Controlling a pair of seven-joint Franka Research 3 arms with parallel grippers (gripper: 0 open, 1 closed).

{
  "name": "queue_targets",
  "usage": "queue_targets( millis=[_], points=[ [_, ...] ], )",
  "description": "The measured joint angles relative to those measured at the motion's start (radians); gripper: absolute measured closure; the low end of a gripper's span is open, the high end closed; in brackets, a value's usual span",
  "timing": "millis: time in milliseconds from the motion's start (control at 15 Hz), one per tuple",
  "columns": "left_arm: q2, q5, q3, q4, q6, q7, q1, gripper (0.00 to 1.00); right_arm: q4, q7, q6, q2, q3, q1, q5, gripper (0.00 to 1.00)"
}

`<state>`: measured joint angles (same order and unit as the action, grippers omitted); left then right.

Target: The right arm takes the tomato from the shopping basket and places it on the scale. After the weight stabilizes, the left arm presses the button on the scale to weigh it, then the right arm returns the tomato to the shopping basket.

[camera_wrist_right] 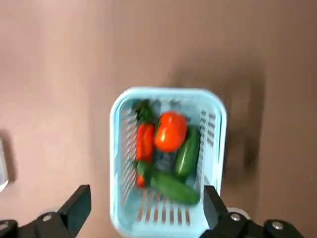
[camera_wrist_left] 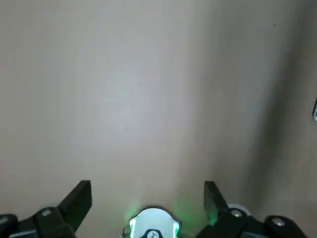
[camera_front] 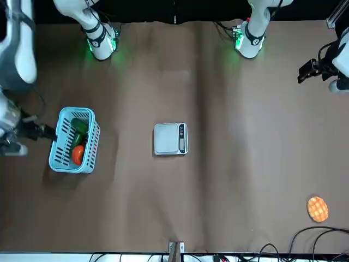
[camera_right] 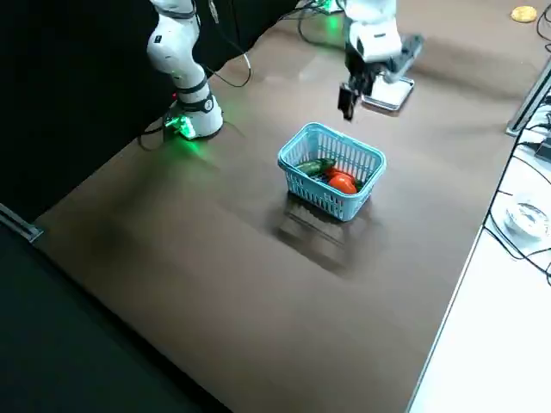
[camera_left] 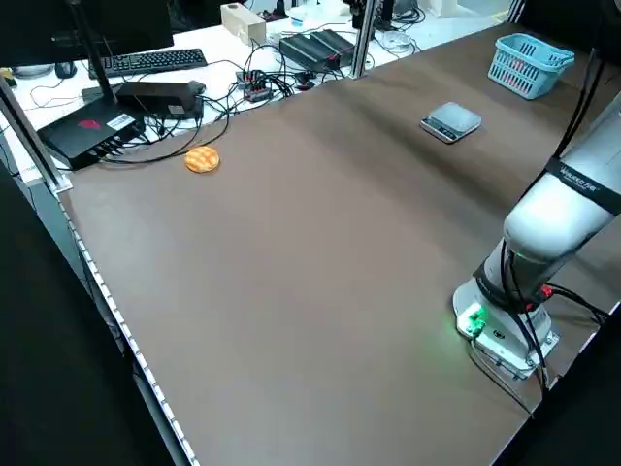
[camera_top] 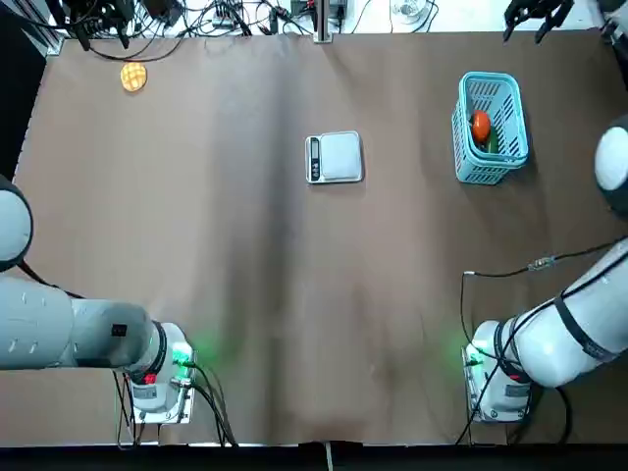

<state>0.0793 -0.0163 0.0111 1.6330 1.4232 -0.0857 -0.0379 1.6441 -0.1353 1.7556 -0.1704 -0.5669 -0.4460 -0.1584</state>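
The tomato [camera_wrist_right: 171, 131] lay in the shopping basket [camera_wrist_right: 117, 163], toward the end farther from the robot, squeezed in among a long red pepper [camera_wrist_right: 144, 141] and two green vegetables [camera_wrist_right: 187, 152]. Above it hung the right claw [camera_wrist_right: 147, 210], open, with nothing between its fingers. The left claw [camera_wrist_left: 147, 209] was open and empty too, held over the tabletop [camera_top: 245, 294] on its own side, idle.

I guessed the tomato would be light and smooth, either firm or with slight give; its round skin might roll or slip out of a careless pinch. The widest part of its sides looked the best hold, with gentle pressure. The pepper and the nearer green vegetable crowded it, so the fingers would need to slide down narrow gaps without trapping either one, and keep off the basket's raised rim.

A straight lift clear of that rim seemed wise. Beyond it, bare tabletop ran across to the scale [camera_top: 340, 157], well apart on the robot's left, leaving ample room to travel.
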Motion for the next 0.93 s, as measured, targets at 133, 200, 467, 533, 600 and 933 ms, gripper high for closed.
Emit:
queue_targets(
  millis=[133, 200, 467, 533, 600, 933],
  points=[
    [0.0, 0.0, 0.0, -0.01, 0.002, 0.0, 0.0, 0.0, -0.004, -0.012, -0.083, 0.041, 0.006, -0.008, 0.002, 0.0],
    [0.001, 0.0, 0.0, -0.015, 0.003, 0.0, 0.0, 0.0, -0.005, -0.012, -0.091, 0.047, 0.009, -0.013, 0.002, 0.0],
    [0.005, 0.0, 0.003, -0.03, 0.003, 0.0, 0.0, 0.0, -0.098, -0.013, -0.206, 0.045, 0.034, 0.031, 0.003, 0.0],
    [0.006, 0.0, 0.005, -0.031, 0.003, 0.0, 0.0, 0.0, -0.138, -0.013, -0.251, 0.046, 0.085, 0.093, 0.003, 0.0],
    [0.006, 0.0, 0.006, -0.032, 0.003, 0.0, 0.0, 0.0, -0.17, -0.013, -0.285, 0.046, 0.156, 0.172, 0.003, 0.0],
    [0.006, 0.027, 0.007, -0.032, 0.003, -0.008, 0.011, 0.0, -0.241, -0.013, -0.36, 0.06, 0.403, 0.426, 0.01, 0.0]
  ],
)
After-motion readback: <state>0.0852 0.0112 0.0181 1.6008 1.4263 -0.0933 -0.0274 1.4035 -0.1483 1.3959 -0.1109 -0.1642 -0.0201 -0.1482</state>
